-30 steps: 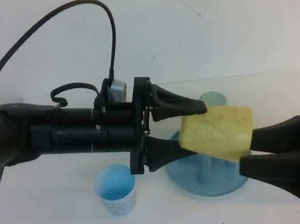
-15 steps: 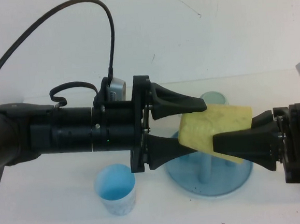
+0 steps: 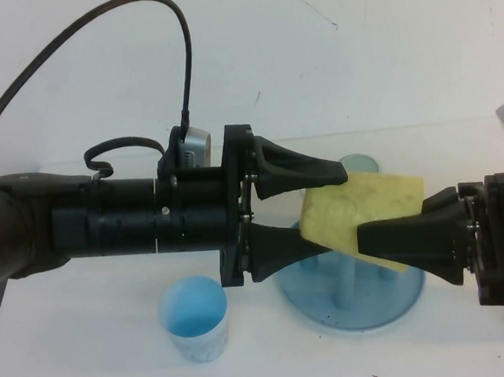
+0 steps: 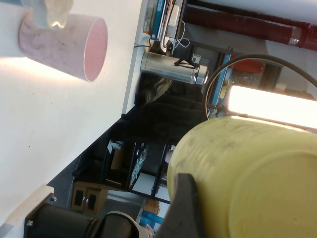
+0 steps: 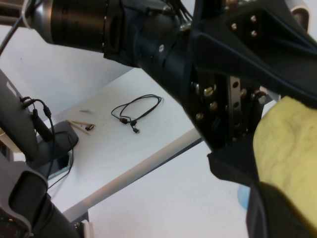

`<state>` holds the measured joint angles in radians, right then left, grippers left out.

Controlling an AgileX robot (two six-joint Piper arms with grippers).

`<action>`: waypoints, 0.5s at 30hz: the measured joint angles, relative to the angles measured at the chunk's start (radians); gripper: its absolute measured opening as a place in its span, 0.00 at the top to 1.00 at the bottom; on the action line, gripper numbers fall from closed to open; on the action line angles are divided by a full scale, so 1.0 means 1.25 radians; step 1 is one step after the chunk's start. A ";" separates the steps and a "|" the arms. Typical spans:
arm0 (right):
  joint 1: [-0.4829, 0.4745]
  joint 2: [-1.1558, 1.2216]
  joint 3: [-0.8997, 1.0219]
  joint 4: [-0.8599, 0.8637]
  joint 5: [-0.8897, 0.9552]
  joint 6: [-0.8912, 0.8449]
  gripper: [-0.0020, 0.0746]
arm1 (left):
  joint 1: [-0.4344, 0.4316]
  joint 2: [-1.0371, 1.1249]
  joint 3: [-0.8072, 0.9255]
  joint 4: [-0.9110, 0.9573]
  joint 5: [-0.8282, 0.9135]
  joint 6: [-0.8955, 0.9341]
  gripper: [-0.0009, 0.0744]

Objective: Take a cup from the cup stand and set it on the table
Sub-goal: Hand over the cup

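Yellow cup [image 3: 359, 215] held sideways above blue cup stand [image 3: 352, 298], pinched by left gripper [image 3: 323, 209] & right gripper [image 3: 369, 236].

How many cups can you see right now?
4: the yellow cup between the left gripper and right gripper, a blue cup front-left, a green cup behind, a pink cup far right. Others may be hidden.

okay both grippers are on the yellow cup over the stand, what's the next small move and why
Probably open the left gripper and let go. The yellow cup lies on its side in the air above the cup stand, pinched from one end by the left gripper and from the other by the right gripper. With the right gripper clamped, it can likely carry the cup to the table alone.
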<state>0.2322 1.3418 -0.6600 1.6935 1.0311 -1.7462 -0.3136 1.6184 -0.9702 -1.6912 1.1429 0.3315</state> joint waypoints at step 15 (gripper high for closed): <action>0.001 0.000 0.000 0.000 0.000 0.003 0.93 | 0.000 0.000 0.000 0.001 0.000 -0.025 0.26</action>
<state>0.2329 1.3418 -0.6600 1.6935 1.0311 -1.7424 -0.3136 1.6184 -0.9702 -1.6900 1.1429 0.3007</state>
